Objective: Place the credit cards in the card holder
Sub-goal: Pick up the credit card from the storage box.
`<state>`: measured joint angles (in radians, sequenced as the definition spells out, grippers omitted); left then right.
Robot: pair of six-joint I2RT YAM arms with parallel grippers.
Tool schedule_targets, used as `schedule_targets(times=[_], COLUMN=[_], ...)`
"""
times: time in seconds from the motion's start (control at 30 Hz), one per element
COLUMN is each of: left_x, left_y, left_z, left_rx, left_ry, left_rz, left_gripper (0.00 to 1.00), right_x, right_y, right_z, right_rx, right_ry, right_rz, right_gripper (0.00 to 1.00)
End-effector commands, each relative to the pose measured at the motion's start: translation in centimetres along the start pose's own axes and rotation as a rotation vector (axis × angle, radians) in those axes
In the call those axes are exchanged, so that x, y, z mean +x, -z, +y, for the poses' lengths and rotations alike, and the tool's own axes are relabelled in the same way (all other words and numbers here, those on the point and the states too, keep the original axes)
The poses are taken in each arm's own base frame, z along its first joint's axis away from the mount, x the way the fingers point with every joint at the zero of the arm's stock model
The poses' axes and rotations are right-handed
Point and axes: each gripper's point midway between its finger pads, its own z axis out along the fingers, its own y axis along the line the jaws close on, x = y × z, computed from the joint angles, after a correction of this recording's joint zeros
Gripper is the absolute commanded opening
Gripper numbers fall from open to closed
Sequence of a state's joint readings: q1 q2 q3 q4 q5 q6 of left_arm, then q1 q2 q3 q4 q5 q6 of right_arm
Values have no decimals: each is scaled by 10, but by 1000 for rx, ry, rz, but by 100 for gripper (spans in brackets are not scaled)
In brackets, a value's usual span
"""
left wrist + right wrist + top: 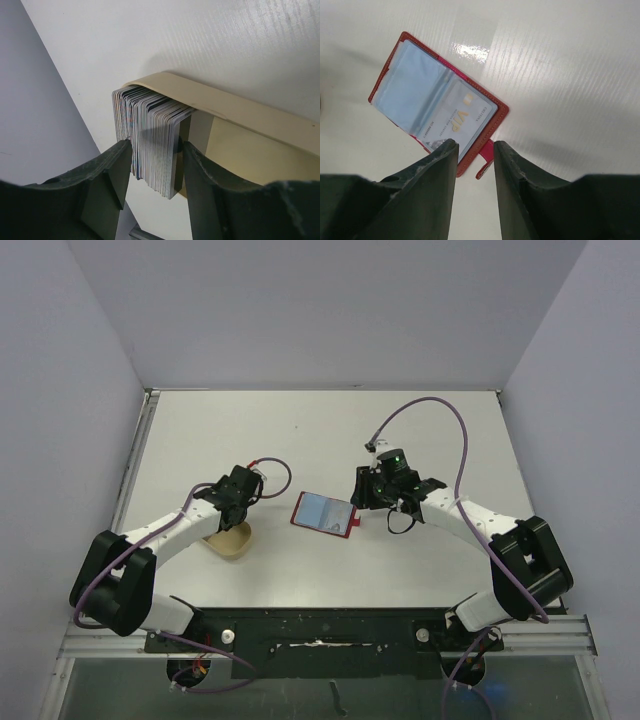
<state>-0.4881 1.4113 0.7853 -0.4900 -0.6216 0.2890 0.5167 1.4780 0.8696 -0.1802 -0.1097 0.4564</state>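
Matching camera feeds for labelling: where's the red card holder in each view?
Top external: card holder lies open at the centre of the table.
Left wrist: not in view.
Right wrist: upper left of centre, open, a card showing inside.
Shared landmark: its snap tab, in top external and right wrist; only the white table shows in all three.

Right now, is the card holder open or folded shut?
Open. The card holder lies spread flat on the table, both clear sleeves facing up, with a card marked VIP showing in one sleeve.
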Motion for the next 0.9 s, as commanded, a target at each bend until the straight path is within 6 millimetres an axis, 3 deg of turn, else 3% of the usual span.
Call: schedule_targets(times=[0.0,0.5,0.87], left_x=[-15,-14,-15], left_y=[2,3,4], left_z=[13,8,5], left_rx=[-50,-36,-20], left_ry=[22,6,-4], left_rz=[-43,-46,-38], left_gripper=[43,34,19], right_x=[-37,-39,-37], right_y=[13,15,14], right_z=[16,18,17], right_rx=[-51,-56,-54], right_ry=[15,19,15], right_rz=[-106,-109,-107], right_gripper=[35,35,35])
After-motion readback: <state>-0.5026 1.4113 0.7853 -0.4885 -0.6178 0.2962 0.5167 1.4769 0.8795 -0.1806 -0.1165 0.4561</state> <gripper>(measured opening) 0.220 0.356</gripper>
